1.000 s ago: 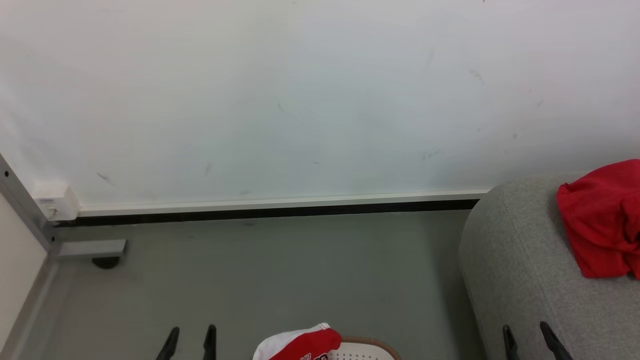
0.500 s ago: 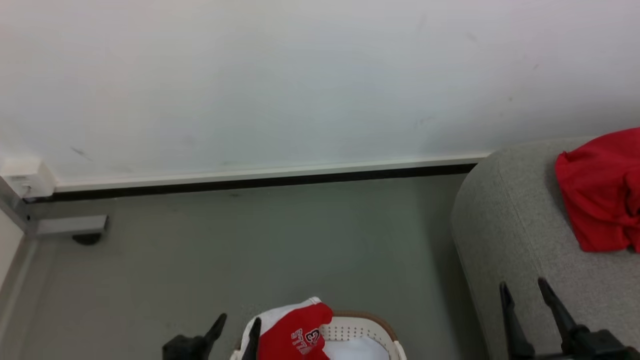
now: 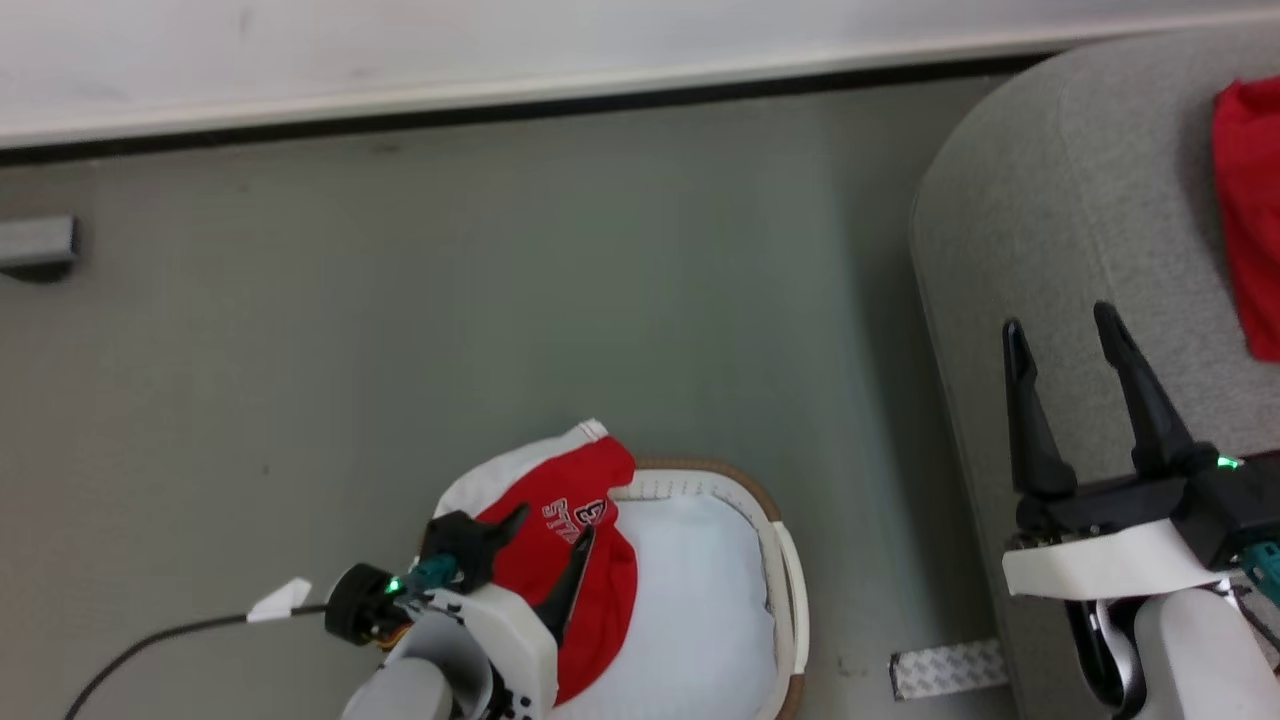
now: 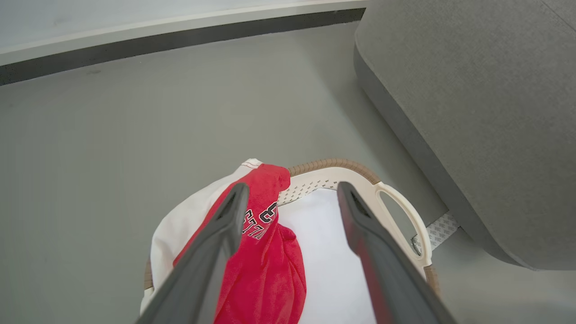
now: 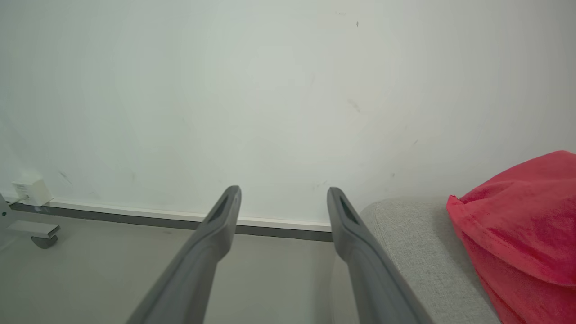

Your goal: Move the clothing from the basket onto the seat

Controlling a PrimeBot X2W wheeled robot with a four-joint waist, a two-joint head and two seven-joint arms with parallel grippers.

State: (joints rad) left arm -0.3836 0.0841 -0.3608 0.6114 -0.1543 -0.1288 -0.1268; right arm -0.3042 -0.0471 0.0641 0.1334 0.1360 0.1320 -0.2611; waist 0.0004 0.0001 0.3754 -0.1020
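- Over the basket (image 3: 782, 560), the left gripper (image 3: 553, 522) is hovering, spread and empty, above the red garment (image 3: 612, 585).
- Next, seemingly: lowering and pinching it.

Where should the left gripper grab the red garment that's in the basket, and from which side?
Probably grip the garment at its bunched red fold inside the basket, coming down from above. There it piles up on the white cloth, whereas the rest drapes flat over the rim. The left gripper hangs open above it.
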